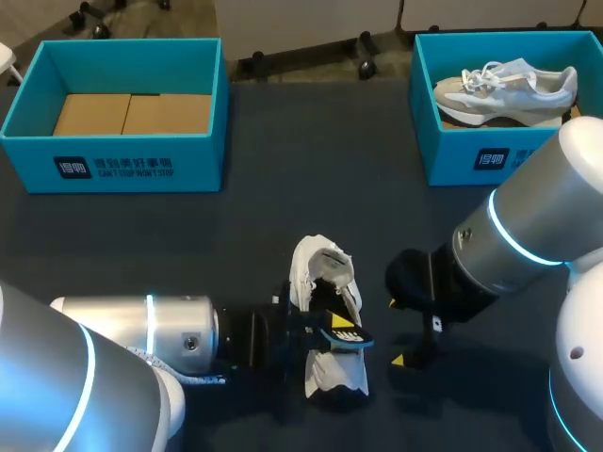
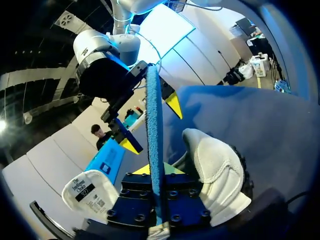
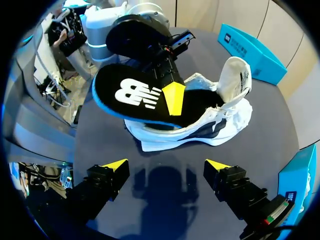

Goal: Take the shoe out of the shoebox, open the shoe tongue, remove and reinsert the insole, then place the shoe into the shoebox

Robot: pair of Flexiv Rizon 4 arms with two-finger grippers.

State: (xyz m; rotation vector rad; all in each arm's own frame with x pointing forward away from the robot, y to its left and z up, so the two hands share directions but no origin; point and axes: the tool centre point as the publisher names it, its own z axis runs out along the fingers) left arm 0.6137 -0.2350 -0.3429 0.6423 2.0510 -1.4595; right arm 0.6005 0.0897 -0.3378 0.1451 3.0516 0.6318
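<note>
Shoe sits out on the dark table, near the front edge and about in the middle. It is white with dark parts, and it stands on its sole. Its tongue is pulled up and back, so the top of the shoe is wide open.

The insole is black on top with a blue edge. It is lifted up over the shoe, and one end points toward the shoe's opening. The left gripper has its fingers closed on the insole, pinching it from both sides. One yellow tip presses on the black top. In the left wrist view the insole stands on edge, like a thin blue strip, right between the fingers.

The right gripper is just beside the shoe, on the side away from the left arm. Its fingers are spread wide and hold nothing. It does not touch the shoe or the insole.

A blue shoebox stands at the far left of the table, with a brown cardboard bottom showing. A second shoebox stands at the far right, and a second shoe lies inside it. Both boxes are well apart from the grippers.
</note>
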